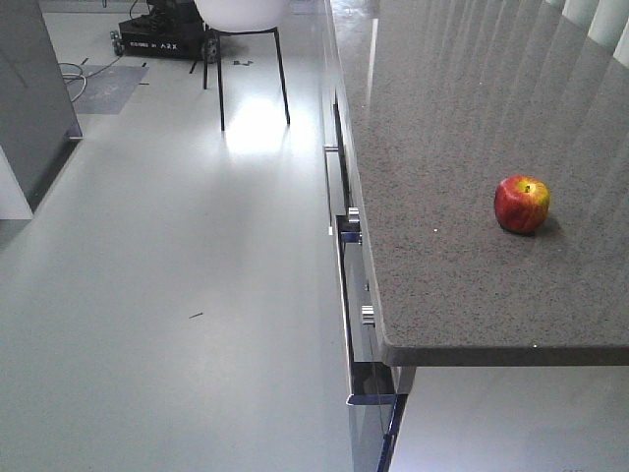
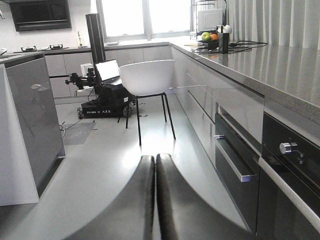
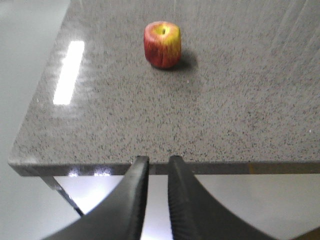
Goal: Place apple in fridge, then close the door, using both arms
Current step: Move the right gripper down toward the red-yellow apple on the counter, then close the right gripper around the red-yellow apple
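Note:
The apple (image 1: 521, 205), red with a yellow patch at the stem, stands upright on the speckled grey countertop (image 1: 442, 147) near its front right part. In the right wrist view the apple (image 3: 162, 44) is ahead of and beyond my right gripper (image 3: 157, 161), which hangs just off the counter's near edge (image 3: 150, 167) with a narrow gap between its fingers and nothing in it. My left gripper (image 2: 155, 160) is shut and empty, a little above counter height, pointing down the kitchen aisle. The fridge and its door are out of view.
Drawers and an oven with metal handles (image 2: 235, 165) run under the counter on the right. A white chair (image 2: 146, 77) and a black wheeled robot base (image 2: 102, 100) stand down the aisle. A grey-and-white counter unit (image 2: 30, 125) is at the left.

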### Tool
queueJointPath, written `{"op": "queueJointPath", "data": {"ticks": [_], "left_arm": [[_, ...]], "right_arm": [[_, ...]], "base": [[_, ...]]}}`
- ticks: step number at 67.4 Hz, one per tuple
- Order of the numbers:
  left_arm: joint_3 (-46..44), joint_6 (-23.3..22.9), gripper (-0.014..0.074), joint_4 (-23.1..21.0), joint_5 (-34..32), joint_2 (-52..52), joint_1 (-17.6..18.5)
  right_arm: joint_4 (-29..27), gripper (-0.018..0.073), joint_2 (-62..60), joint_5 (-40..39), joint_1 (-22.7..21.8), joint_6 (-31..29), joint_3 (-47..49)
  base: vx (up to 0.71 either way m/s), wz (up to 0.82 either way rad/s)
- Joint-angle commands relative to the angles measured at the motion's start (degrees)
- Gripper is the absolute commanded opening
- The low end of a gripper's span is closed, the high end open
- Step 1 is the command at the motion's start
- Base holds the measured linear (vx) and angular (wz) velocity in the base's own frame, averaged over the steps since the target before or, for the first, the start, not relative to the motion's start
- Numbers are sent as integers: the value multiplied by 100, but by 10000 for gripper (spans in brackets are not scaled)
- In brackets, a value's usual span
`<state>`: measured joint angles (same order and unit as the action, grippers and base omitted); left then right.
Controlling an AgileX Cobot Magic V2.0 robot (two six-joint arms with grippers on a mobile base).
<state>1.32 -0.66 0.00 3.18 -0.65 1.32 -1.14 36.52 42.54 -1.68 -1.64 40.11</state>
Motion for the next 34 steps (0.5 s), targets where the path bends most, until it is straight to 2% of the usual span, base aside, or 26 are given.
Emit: {"op": "queueJointPath", "data": {"ticks": [1,15,22,29,34], "left_arm": [[75,-49,-6,0,-392,-3,12],[75,-49,-6,0,-392,-3,12],[75,-49,-6,0,-392,-3,12],[75,-49,-6,0,-397,-3,12],[75,-49,-6,0,-397,-3,12]], "right_arm": [[-11,245,450,-171,-35,-162,417],[-5,514,1387,-123,-35,-242,879],[-5,611,1865,-123,-35,-299,1111],[-5,661,2351,-123,-35,-386,1358],[-5,665,2725,-123,-35,-432,1554]], "base": [[0,0],[0,0],[0,0],[0,0],[0,0]]}}
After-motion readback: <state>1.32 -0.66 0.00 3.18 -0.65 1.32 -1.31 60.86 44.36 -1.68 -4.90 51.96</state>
